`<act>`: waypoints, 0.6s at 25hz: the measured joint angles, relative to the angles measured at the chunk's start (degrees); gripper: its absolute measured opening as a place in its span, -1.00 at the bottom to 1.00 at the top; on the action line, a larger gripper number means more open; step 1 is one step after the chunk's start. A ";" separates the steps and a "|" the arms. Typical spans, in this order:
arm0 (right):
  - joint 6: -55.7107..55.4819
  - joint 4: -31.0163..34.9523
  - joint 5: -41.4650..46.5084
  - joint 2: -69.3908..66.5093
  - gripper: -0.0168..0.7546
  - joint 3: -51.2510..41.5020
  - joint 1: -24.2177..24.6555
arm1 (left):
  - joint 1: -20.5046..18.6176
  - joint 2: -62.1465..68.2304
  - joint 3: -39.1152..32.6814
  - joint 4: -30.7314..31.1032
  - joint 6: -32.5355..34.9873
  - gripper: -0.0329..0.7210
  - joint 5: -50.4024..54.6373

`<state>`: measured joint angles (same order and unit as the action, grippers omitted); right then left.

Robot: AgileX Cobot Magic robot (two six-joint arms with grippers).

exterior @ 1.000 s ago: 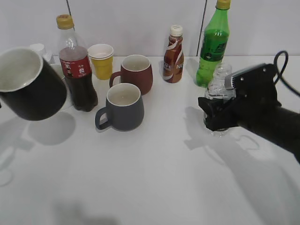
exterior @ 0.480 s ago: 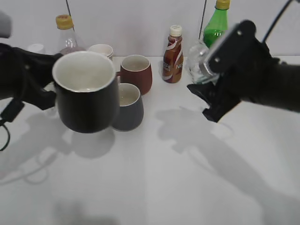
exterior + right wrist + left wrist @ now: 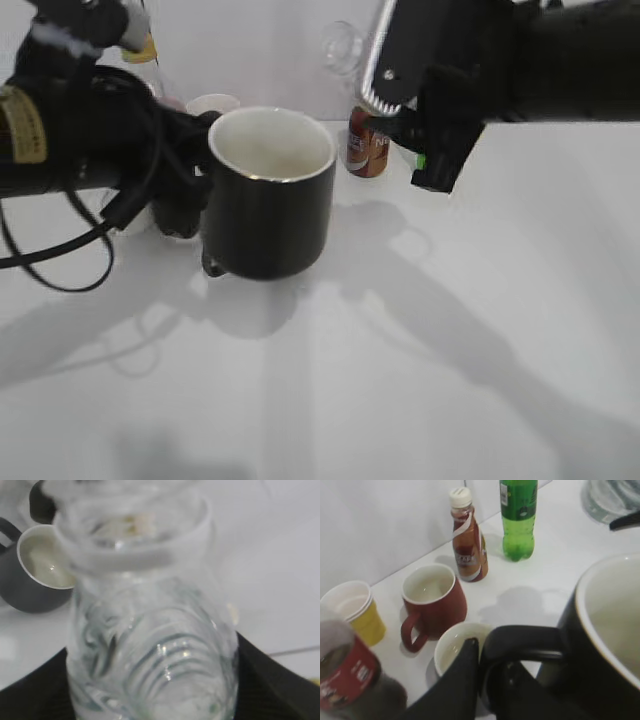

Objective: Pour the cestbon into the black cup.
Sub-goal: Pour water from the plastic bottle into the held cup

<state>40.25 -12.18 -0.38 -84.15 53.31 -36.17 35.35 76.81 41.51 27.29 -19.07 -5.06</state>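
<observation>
The black cup (image 3: 270, 195), white inside, hangs upright above the table at centre. My left gripper (image 3: 185, 200) is shut on its loop handle (image 3: 525, 639); the left wrist view shows the gripper (image 3: 487, 652) and the cup's rim (image 3: 600, 625). My right gripper (image 3: 420, 115) is shut on the cestbon, held high and tilted, its open neck (image 3: 343, 45) pointing left, above and right of the cup. In the right wrist view the clear ribbed cestbon (image 3: 150, 645) fills the frame between the gripper (image 3: 150, 692) jaws. A white rim (image 3: 200, 530) shows behind its neck.
Behind the raised cup stand a dark grey mug (image 3: 452, 650) and a red mug (image 3: 432, 597). A yellow paper cup (image 3: 355, 612), a cola bottle (image 3: 350, 680), a brown drink bottle (image 3: 468, 540) and a green soda bottle (image 3: 519, 515) stand along the back wall.
My left arm carried the black cup from far left to the centre. My right gripper lifted the cestbon off the table, up and leftward, and tilted it toward the cup.
</observation>
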 joint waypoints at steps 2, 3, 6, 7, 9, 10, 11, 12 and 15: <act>2.39 -1.99 1.39 0.00 0.35 1.25 -0.98 | 0.24 0.96 1.16 -0.29 0.00 -0.77 0.00; 3.33 -3.35 2.08 0.00 0.35 1.78 -1.53 | 0.24 1.22 1.40 -0.34 0.00 -0.77 -0.07; 4.67 -7.74 3.09 0.00 0.35 2.72 -2.41 | 0.35 1.64 1.60 -0.49 0.00 -0.77 -0.02; 4.82 -8.83 3.16 0.00 0.35 2.91 -2.49 | 0.53 1.69 1.60 -0.49 0.00 -0.77 -0.02; 4.88 -12.22 3.19 0.00 0.35 3.43 -2.49 | 1.34 1.69 1.60 -0.55 0.00 -0.77 -0.02; 4.92 -13.92 3.19 0.00 0.35 3.66 -2.49 | 1.96 1.69 1.60 -0.55 0.00 -0.77 -0.22; 4.92 -15.96 3.19 0.06 0.35 3.70 -2.49 | 2.53 1.69 1.60 -0.59 0.00 -0.77 -0.51; 4.95 -17.95 3.19 0.06 0.35 3.72 -2.49 | 3.10 1.69 1.60 -0.66 0.00 -0.77 -0.72; 4.95 -22.32 3.19 0.06 0.35 3.77 -2.49 | 3.75 1.69 1.60 -1.51 0.00 -0.77 -0.98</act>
<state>45.20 -34.50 2.82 -84.10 57.07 -38.66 39.10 78.50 43.11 25.78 -19.07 -6.04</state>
